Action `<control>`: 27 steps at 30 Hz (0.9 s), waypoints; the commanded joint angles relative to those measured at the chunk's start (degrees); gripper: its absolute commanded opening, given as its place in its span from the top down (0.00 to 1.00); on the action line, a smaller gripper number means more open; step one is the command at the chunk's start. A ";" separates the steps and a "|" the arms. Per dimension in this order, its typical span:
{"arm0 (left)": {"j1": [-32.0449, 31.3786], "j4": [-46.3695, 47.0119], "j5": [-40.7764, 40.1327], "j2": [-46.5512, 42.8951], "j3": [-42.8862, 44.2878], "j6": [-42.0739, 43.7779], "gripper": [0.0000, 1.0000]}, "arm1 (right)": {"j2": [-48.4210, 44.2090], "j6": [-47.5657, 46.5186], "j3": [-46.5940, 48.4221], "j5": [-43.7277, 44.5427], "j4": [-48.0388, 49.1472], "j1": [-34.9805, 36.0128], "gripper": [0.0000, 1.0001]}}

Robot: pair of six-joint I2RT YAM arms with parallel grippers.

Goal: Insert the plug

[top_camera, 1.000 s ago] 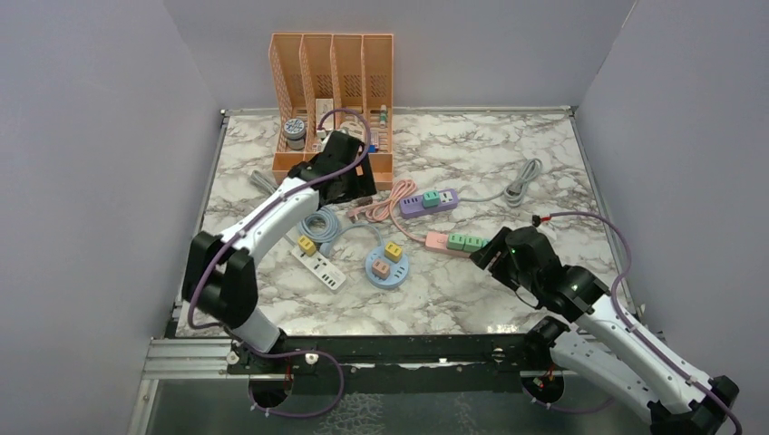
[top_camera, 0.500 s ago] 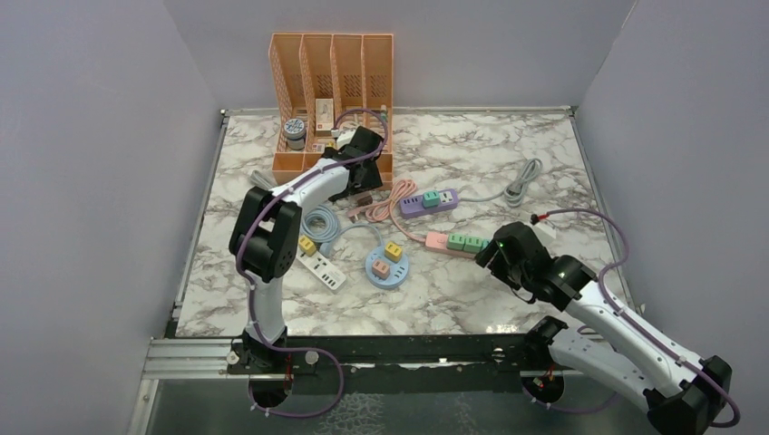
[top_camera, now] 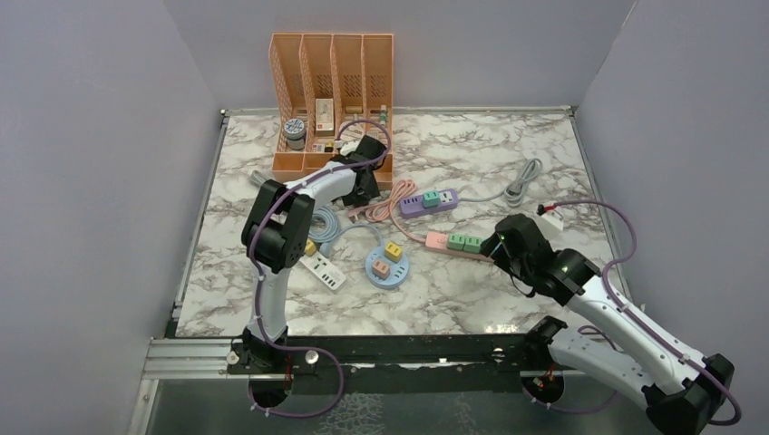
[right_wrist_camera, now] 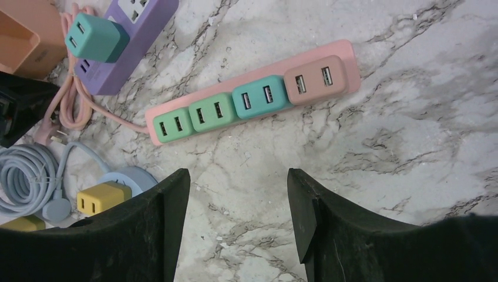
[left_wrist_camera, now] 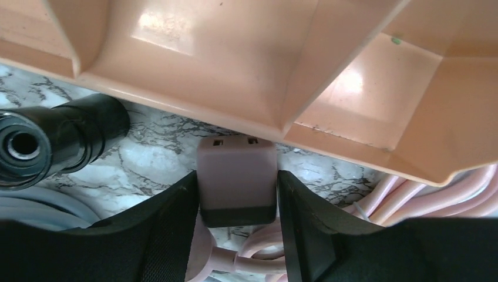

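**Grip made, insertion ahead**

Jaws of the left gripper point(left_wrist_camera: 236, 176) clamp the flat flanks, a sound hold, of a dusty-pink boxy plastic plug point(left_wrist_camera: 236, 170) at the peach plastic file rack's point(left_wrist_camera: 223, 64) 6 o'clock foot. It is likely light, rigid and slick, with no cord. Jaws of the right gripper point(right_wrist_camera: 235, 176) gape empty, the long pink power strip point(right_wrist_camera: 252, 97) at their 12 o'clock. Veined marble table point(top_camera: 472, 163), lilac walls point(top_camera: 91, 181) close

Bright even light, soft shadows, glare on organiser point(left_wrist_camera: 164, 26) (wrist view)
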 commanded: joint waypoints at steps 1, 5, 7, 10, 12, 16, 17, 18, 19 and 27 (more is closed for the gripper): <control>-0.16 1.42 -0.88 1.70 2.21 1.31 0.49 | 0.40 -2.14 0.89 4.40 2.44 0.21 0.39; -0.15 2.39 -0.60 0.99 2.65 3.81 0.59 | 1.11 -4.96 0.80 4.22 6.87 0.21 0.39; -0.21 3.10 -0.65 -0.68 2.16 5.50 0.63 | 1.75 -7.02 0.89 3.84 9.29 0.21 0.39; -0.37 3.55 0.24 -4.74 0.80 7.32 0.66 | 3.47 -9.33 2.24 2.40 11.77 0.19 0.38; -0.78 4.32 1.33 -8.14 -0.69 8.91 0.67 | 5.21 -9.69 5.57 0.85 11.51 0.21 0.36; -1.84 7.82 4.63 -15.37 -5.11 12.87 0.67 | 9.44 -13.41 12.34 -6.55 13.33 0.21 0.35; -2.01 9.21 6.04 -17.10 -6.47 14.00 0.67 | 10.50 -13.90 13.53 -7.86 13.64 0.21 0.34; -2.13 10.83 8.12 -19.04 -8.05 15.58 0.67 | 11.56 -14.29 14.69 -9.38 13.93 0.21 0.34; -2.19 12.62 10.29 -21.02 -9.82 17.25 0.67 | 12.46 -14.73 15.74 -10.84 14.11 0.21 0.34; -2.58 33.17 30.56 -37.05 -28.81 33.80 0.66 | 19.54 -25.47 21.10 -28.95 19.93 0.12 0.33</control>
